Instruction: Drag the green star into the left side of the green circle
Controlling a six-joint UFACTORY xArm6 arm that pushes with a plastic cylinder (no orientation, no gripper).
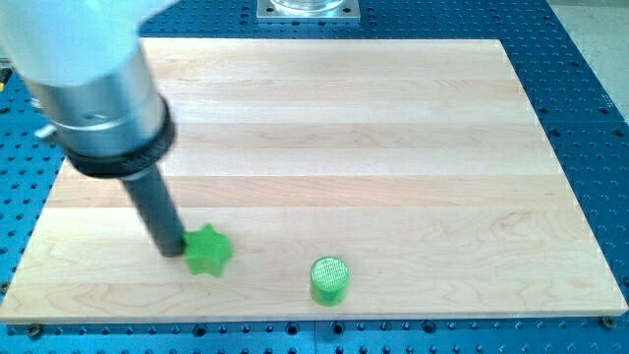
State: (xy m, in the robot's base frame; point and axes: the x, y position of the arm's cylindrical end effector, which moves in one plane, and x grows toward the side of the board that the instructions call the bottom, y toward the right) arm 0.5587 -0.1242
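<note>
Landmark for this entry is the green circle (329,280), a short cylinder near the bottom edge of the wooden board (393,128), about midway across. The green star (207,250) lies to the view's left of the circle and slightly higher, apart from it with bare wood between them. My tip (172,252) sits further left again, pressed against the star's left side, so the star is between my tip and the circle. The rod is a bare pusher and clasps nothing. The arm's grey body (93,74) covers the board's upper-left area; I cannot tell what lies under it.
</note>
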